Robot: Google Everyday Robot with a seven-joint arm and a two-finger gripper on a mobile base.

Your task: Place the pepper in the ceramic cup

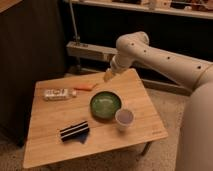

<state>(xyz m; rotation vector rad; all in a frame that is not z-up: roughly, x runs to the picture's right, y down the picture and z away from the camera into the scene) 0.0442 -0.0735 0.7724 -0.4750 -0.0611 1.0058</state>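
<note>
The pepper (pixel 85 87) is a small orange-red tapered piece lying on the wooden table (pixel 50 120), just right of a white packet. The ceramic cup (pixel 124 118) is white with a pale purplish inside and stands upright near the table's front right, next to the green dish. My gripper (pixel 108 76) hangs from the white arm above the table's far edge, a little right of and above the pepper, apart from it. Nothing shows in it.
A white rectangular packet (pixel 56 93) lies at the table's left. A green round dish (pixel 105 105) sits mid-table. A black and white striped object on a blue cloth (pixel 74 131) lies near the front. A dark wall and a shelf stand behind.
</note>
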